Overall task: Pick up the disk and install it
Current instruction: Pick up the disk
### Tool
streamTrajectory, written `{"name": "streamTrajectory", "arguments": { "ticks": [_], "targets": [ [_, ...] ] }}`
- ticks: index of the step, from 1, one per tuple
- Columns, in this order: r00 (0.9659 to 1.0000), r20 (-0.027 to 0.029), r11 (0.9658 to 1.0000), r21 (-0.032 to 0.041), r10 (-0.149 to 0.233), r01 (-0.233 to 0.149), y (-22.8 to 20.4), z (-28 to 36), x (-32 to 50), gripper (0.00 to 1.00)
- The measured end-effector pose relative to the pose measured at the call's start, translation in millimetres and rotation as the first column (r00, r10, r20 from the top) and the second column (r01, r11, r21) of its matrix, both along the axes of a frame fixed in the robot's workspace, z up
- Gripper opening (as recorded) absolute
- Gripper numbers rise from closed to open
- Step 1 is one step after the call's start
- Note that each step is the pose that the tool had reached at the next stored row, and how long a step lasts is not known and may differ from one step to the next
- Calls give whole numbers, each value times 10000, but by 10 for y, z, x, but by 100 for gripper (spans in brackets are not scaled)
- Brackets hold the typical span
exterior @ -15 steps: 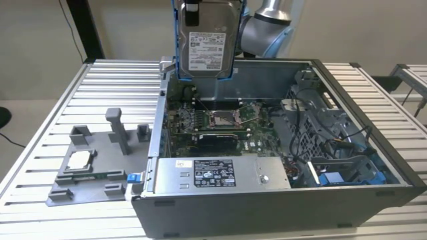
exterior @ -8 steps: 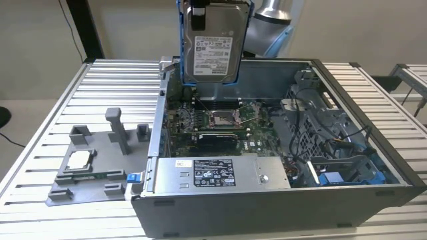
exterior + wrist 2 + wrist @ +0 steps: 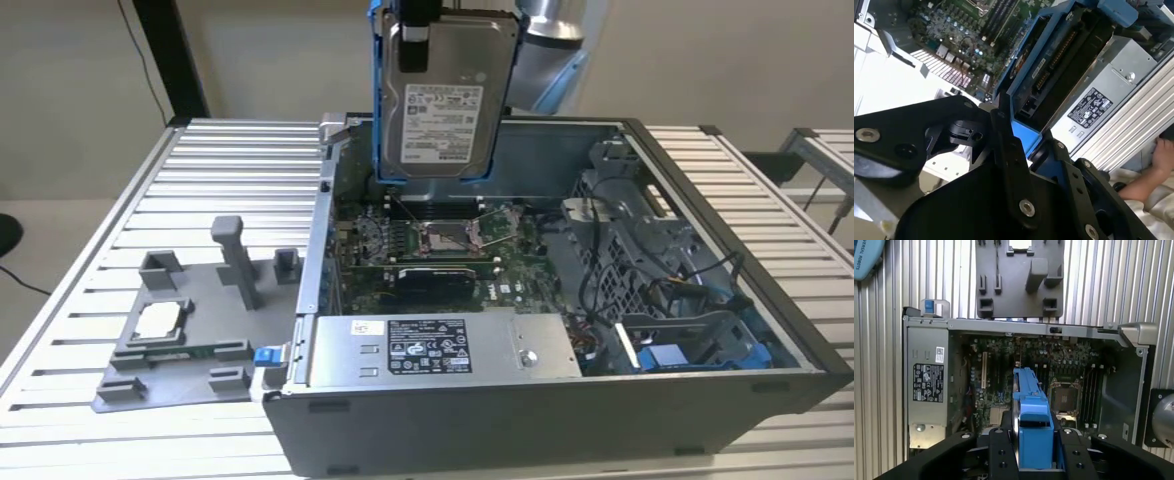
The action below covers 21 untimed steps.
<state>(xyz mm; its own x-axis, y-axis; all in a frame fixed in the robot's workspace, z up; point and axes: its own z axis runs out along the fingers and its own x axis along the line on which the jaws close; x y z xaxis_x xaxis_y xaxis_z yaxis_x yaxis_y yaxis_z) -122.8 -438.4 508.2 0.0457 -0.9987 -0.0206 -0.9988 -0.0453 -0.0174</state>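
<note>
The disk point(image 3: 445, 100) is a silver-grey hard drive with a white label in a blue carrier bracket. It hangs upright, high above the open computer case point(image 3: 534, 420), over the motherboard's far side. My gripper point(image 3: 416, 35) is shut on the disk's upper end, black fingers point(image 3: 414, 45) clamped across it. In the first wrist view the disk point(image 3: 1030, 405) appears edge-on between the fingers point(image 3: 1003, 452), with the gripper point(image 3: 1034, 445) above the motherboard. In the second wrist view the disk point(image 3: 1054, 65) juts out from the gripper point(image 3: 1029, 145) over the case.
Inside the case lie a motherboard with a CPU socket point(image 3: 447, 235), a grey power supply box point(image 3: 441, 345) and blue-tabbed drive bays point(image 3: 667, 350). A grey fixture plate point(image 3: 200, 370) with a small silver chip point(image 3: 160, 320) sits to the exterior view's left. A person's hand point(image 3: 1154, 170) rests nearby.
</note>
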Motion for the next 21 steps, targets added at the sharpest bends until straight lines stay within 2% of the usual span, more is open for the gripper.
{"name": "streamTrajectory", "arguments": {
  "ticks": [16, 21],
  "targets": [
    [10000, -27, 10000, 1, 1, -1, -362, 0, 226, 0],
    [10000, -30, 10000, 1, 1, -1, -487, 0, 285, 0]
  ]
}}
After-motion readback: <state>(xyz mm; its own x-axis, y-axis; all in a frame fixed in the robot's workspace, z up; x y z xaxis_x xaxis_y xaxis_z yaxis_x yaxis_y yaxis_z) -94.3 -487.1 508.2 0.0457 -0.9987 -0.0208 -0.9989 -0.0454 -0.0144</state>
